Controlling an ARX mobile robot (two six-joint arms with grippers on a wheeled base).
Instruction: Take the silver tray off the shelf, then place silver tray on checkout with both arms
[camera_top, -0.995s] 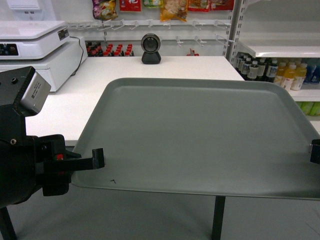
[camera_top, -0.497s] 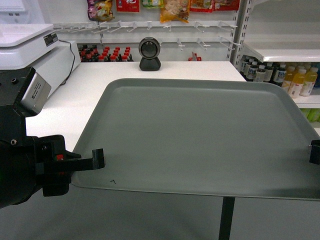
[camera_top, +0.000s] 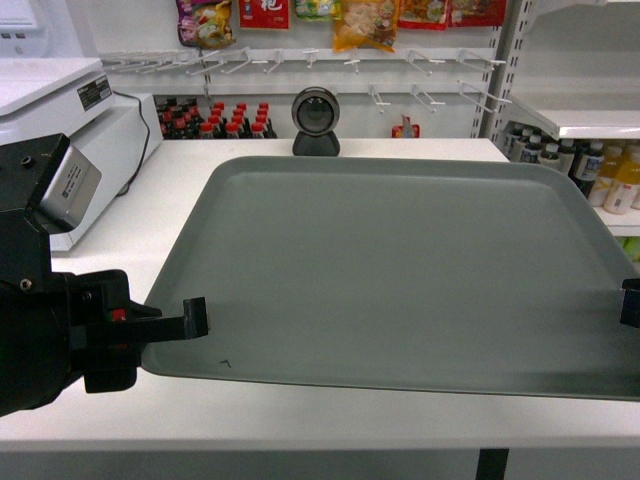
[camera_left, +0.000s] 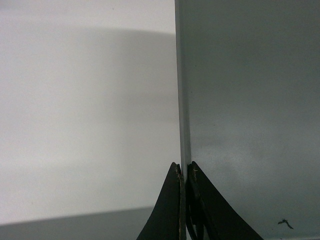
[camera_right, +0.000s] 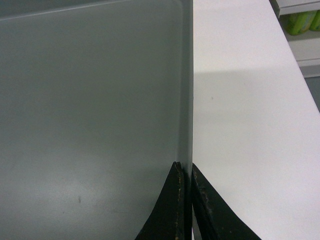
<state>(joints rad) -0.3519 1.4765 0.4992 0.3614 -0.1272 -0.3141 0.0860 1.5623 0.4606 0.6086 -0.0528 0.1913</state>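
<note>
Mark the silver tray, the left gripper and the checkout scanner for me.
silver tray (camera_top: 400, 270), head view, middle of its flat bed.
left gripper (camera_left: 183, 200), left wrist view, between the fingertips clamped on the tray's rim.
scanner (camera_top: 317, 120), head view, its round dark head.

No legible text: hanging snack packets (camera_top: 365, 20) and grey arm label (camera_top: 72, 184) too blurred
</note>
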